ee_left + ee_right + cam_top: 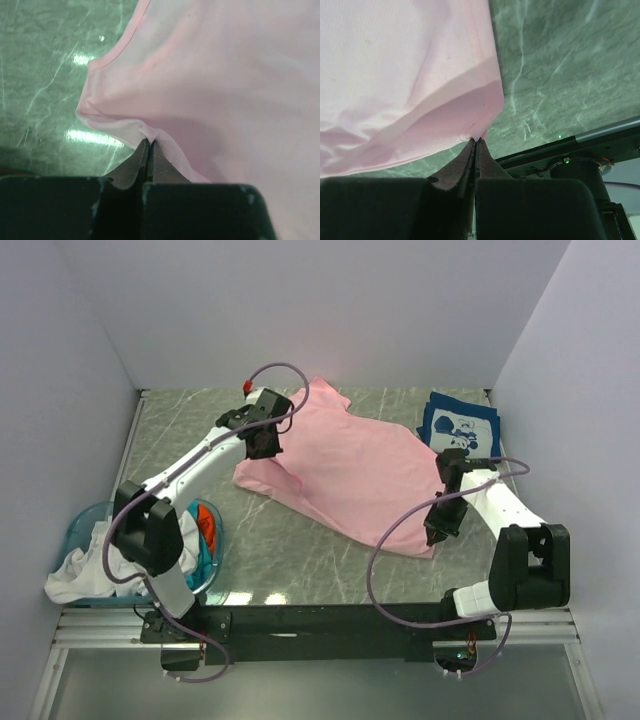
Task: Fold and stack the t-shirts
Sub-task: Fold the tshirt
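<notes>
A light pink t-shirt lies spread across the middle of the green marble table. My left gripper is shut on its left edge; in the left wrist view the cloth bunches into the closed tips. My right gripper is shut on the shirt's near right hem corner, pinched at the tips. A folded navy t-shirt with white print lies at the back right. White, teal and orange tees sit in the basket at the left.
A translucent blue round basket stands at the near left beside the left arm's base. White walls enclose the table on three sides. The black mounting rail runs along the near edge.
</notes>
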`<state>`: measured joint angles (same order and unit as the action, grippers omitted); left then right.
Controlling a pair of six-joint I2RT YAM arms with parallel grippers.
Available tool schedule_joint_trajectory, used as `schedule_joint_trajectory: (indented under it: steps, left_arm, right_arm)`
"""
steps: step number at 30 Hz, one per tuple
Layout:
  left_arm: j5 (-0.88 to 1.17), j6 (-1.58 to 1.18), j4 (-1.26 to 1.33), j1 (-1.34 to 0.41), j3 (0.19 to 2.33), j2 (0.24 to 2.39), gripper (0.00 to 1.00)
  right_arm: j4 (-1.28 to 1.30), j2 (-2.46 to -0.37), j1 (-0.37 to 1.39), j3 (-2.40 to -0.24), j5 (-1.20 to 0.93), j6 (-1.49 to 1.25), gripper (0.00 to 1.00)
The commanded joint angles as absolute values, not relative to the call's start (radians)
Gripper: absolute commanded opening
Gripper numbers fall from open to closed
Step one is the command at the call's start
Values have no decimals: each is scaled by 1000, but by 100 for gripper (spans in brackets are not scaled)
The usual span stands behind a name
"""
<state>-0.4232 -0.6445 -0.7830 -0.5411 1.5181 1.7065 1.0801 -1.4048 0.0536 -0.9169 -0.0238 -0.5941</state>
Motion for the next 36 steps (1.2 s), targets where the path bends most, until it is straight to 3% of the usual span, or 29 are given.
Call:
schedule_joint_trajectory:
  steps: [1, 10, 19, 36]
  left_arm:
    - [-451, -588, -769, -543, 1624, 1750, 1]
    - [-448, -568, -732, -519, 1709, 1828, 1]
    - [-391, -506, -672, -502, 1828, 1953, 1]
    - [-364, -448, -683, -482, 1983, 2102, 0]
  right_arm:
    - [1060, -1430, 17, -966, -6, -560, 0]
    - [1028, -1523, -86, -1051, -6, -503, 0]
    - [1012, -1667, -100, -1167, -2, -469, 0]
    - [1017, -1758, -140, -1249, -2, -442, 0]
